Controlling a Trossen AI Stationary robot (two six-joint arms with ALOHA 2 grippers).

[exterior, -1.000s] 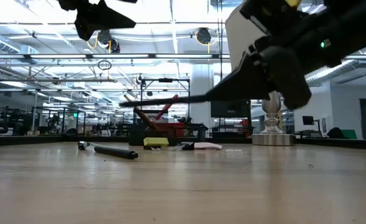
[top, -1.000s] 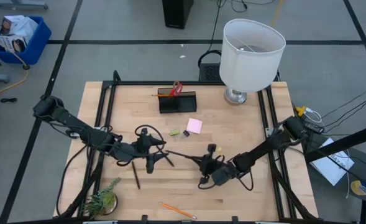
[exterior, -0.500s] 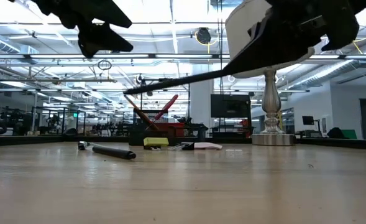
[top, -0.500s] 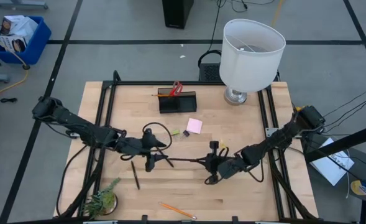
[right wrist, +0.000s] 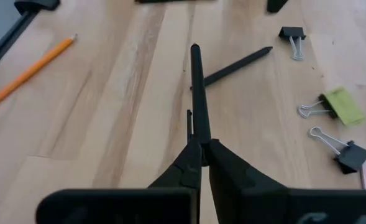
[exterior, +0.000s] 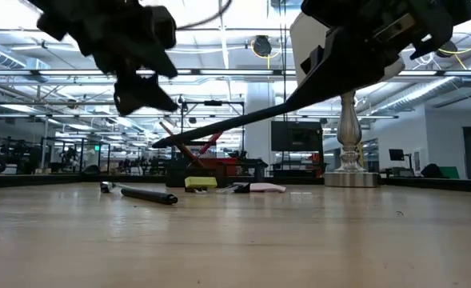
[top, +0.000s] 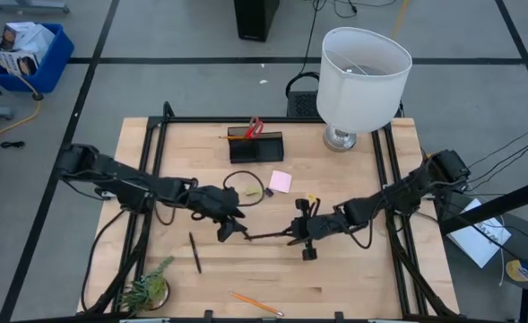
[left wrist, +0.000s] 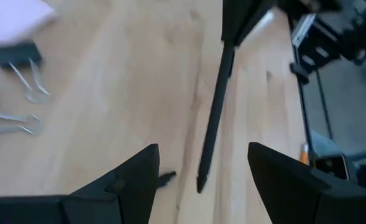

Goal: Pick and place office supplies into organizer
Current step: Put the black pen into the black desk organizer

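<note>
Right gripper [top: 292, 235] sits mid-desk, a bit toward the front edge, fingers pinched tight on one end of a black pen [top: 268, 236]. The pen sticks out level toward the left arm, lifted clear of the wood (low view shows it up in the air, slanting). Left gripper [top: 230, 229] hovers just beside the pen's free tip, jaws partly spread with nothing between them; its wrist view shows the pen [left wrist: 212, 124] pointing into the gap. Looks like a handover or a regrip, judging by the pose.

The organizer [top: 255, 146] stands at the back edge of the desk, left of the lamp [top: 362, 76], red scissors [top: 254, 127] and a pencil already poking out of it. Still loose: a second black pen [top: 194, 253] near the front-left, an orange pencil [top: 255, 303] at the front edge, the pink sticky-note pad [top: 281, 181] mid-desk, the yellow-green binder clip and a binder clip [top: 268, 192] just beside it. Plant [top: 147, 289] sits in the front-left corner.

Handling guess: the pen is light, stiff, smooth and round, so it could roll or pivot in a two-finger pinch held at the very end. Better hold is nearer mid-barrel, squeezing across it (then tip it upright over a compartment).
</note>
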